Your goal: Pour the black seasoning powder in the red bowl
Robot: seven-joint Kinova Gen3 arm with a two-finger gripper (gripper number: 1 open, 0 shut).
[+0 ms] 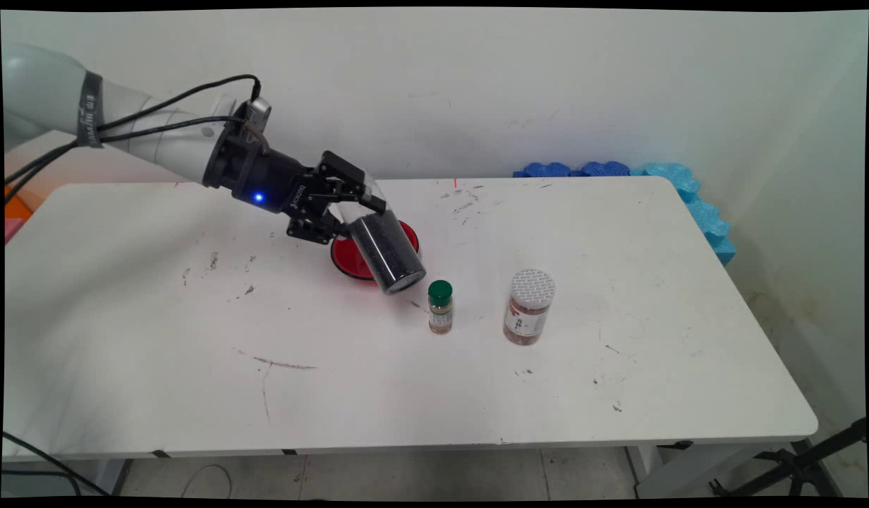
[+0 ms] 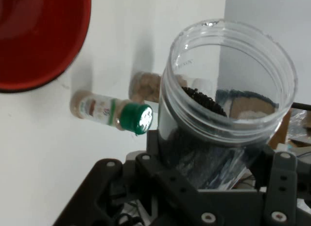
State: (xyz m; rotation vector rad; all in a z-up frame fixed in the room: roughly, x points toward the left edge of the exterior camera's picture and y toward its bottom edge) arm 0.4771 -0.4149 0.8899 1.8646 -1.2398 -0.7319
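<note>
Your gripper (image 1: 355,212) is clamped on an open clear jar (image 1: 385,250) of black grains, tilted above the red bowl's (image 1: 350,257) near rim; more tilt risks spilling on the side away from the green-capped spice bottle (image 1: 440,307).

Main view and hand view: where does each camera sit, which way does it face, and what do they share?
Main view: fixed above the table's near side, looking across to the wall; shows the arm and gripper holding a tilted clear jar.
Hand view: on the hand, looking along the gripper past the jar's open mouth; its black linkage shows.
Shared: jar, red bowl, green-capped bottle.
</note>
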